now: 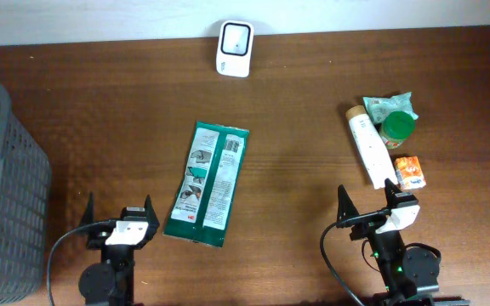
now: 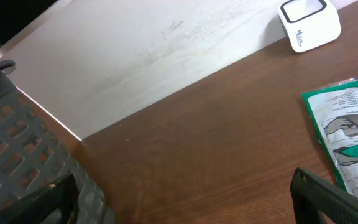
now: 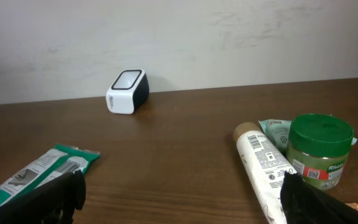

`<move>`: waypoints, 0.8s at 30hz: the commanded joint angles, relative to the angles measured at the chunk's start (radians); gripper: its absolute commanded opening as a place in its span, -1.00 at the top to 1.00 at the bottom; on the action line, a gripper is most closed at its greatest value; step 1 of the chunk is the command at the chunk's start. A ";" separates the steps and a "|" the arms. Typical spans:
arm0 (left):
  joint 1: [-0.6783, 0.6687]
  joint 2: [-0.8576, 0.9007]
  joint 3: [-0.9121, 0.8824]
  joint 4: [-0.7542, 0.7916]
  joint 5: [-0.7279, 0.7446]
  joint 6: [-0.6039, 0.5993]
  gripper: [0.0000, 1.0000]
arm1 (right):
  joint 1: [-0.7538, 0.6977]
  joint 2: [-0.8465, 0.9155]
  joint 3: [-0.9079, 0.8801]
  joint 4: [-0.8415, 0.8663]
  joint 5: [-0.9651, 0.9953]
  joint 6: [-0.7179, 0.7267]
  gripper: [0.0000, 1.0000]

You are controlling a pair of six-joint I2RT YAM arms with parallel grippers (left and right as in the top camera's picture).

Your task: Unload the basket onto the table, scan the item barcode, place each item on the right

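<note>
**Containers.** A grey mesh basket [image 1: 7, 170] stands to the outer left of the left gripper [image 1: 119, 208]. Whether anything is in it cannot be told.

**Item orientation.** The green packet [image 1: 207, 183] lies flat on the table [image 1: 296, 102] with its white printed panels facing up. Its long axis runs away from the fingers, with the far end leaning slightly right, toward the white scanner [image 1: 234, 48] at the table's far edge.

**Item position.** The packet's near end lies just beside the left gripper's right finger [image 2: 334, 199], not touching it. The rest of the packet extends ahead and to the right of that finger. It lies well to the left of the right gripper [image 1: 367, 200].

**Finger state.** Both grippers have their jaws spread wide and hold nothing.

**Other items.** A white tube [image 1: 369, 149] ends just ahead of the right gripper's right finger. An orange box [image 1: 410, 172] lies beside the tube. A green-lidded jar [image 1: 397, 129] and a green pouch [image 1: 390, 104] lie farther ahead.
</note>
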 commanded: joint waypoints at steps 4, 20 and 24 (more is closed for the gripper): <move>0.003 -0.002 -0.003 -0.006 0.014 -0.002 -0.99 | 0.002 0.001 -0.005 -0.006 -0.011 0.010 -0.97; 0.003 -0.002 -0.003 -0.006 0.014 -0.002 -0.99 | 0.002 0.001 -0.005 -0.006 -0.011 0.010 -0.97; 0.003 -0.002 -0.003 -0.006 0.014 -0.002 -0.99 | 0.002 0.001 -0.005 -0.006 -0.011 0.010 -0.97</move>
